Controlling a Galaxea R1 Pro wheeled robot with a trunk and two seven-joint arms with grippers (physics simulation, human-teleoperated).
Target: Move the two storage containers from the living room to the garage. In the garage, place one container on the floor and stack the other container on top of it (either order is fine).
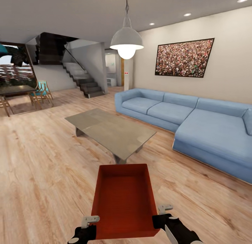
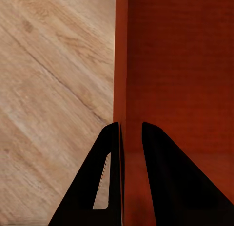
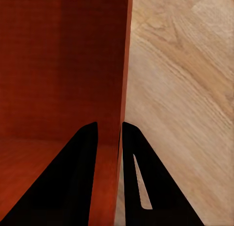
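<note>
Orange-red storage container (image 1: 124, 202) hangs between the two hands, carried above the light wood-plank floor (image 1: 42, 160) of the living room. The left hand (image 2: 131, 138) is clamped on the container's left wall near the end closest to the robot: one dark finger (image 2: 97, 187) sits outside that wall and the other inside, with the thin wall edge pinched between them. The right hand (image 3: 109, 133) grips the opposite wall the same way, one finger (image 3: 146, 187) outside over the planks and its partner inside the bin. In the head view the left hand (image 1: 87, 224) and right hand (image 1: 162, 214) sit at the near corners, so most of the topless bin reaches forward, away from the hands. Its ribbed bottom and upright walls are open to view and nothing lies inside.

Just beyond the container's far end stands a low grey coffee table (image 1: 112, 130). Off to the right-hand side runs a blue sectional sofa (image 1: 196, 121) under a framed picture (image 1: 184, 58). A white pendant lamp (image 1: 126, 44) hangs above, and a staircase (image 1: 82, 79) rises at the back.
</note>
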